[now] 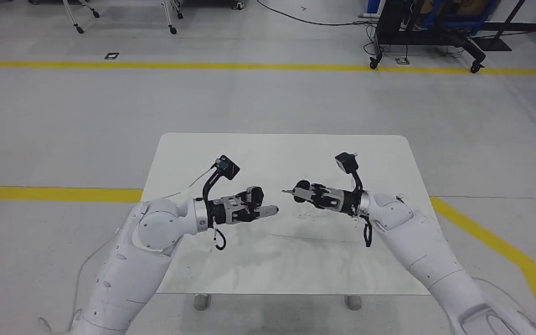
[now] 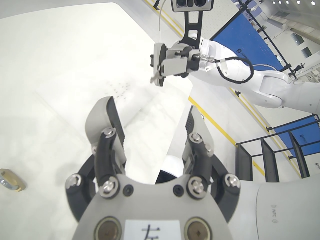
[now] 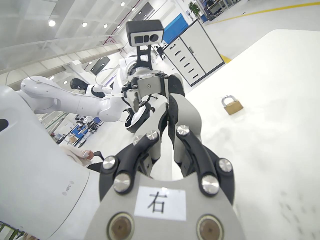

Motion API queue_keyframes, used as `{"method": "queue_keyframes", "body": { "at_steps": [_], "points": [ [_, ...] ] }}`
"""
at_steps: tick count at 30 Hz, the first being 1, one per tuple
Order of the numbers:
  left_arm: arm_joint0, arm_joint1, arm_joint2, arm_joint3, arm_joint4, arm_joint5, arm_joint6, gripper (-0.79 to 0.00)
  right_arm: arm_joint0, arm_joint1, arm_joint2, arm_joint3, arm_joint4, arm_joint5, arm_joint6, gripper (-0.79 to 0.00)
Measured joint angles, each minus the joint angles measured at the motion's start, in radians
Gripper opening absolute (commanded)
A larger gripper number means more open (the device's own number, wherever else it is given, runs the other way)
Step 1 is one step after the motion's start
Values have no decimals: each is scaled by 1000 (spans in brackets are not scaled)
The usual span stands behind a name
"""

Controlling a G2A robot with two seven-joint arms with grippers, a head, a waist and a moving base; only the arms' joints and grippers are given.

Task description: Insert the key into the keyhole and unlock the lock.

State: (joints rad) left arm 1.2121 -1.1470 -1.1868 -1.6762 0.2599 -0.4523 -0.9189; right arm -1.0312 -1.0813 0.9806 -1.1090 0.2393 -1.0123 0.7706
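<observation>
Your left gripper (image 2: 150,106) hangs level over the white table (image 1: 335,159), its ridged black pads (image 2: 113,116) spread wide apart, facing your right gripper (image 1: 295,193) almost tip to tip. The right gripper's fingers are pinched together on a small silvery key (image 2: 153,78), whose blade pokes out toward the left gripper. The padlock (image 3: 232,104), a brass block with a silver shackle, lies on the smooth tabletop below and to one side of the left gripper, well apart from the key. Beyond the table runs a pale grey floor (image 1: 251,117) crossed by yellow lines (image 1: 251,64).
</observation>
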Motion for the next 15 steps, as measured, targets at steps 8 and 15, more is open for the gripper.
{"method": "queue_keyframes", "body": {
  "at_steps": [8, 15],
  "points": [
    [2, 2, -3, -9, 29, 8, 15, 0, -4, 4, 16, 4, -11, 0, -2, -785],
    [32, 31, -107, -84, 385, 66, 55, 0, -4, 4, 16, 4, -11, 0, -2, -785]
  ]
}}
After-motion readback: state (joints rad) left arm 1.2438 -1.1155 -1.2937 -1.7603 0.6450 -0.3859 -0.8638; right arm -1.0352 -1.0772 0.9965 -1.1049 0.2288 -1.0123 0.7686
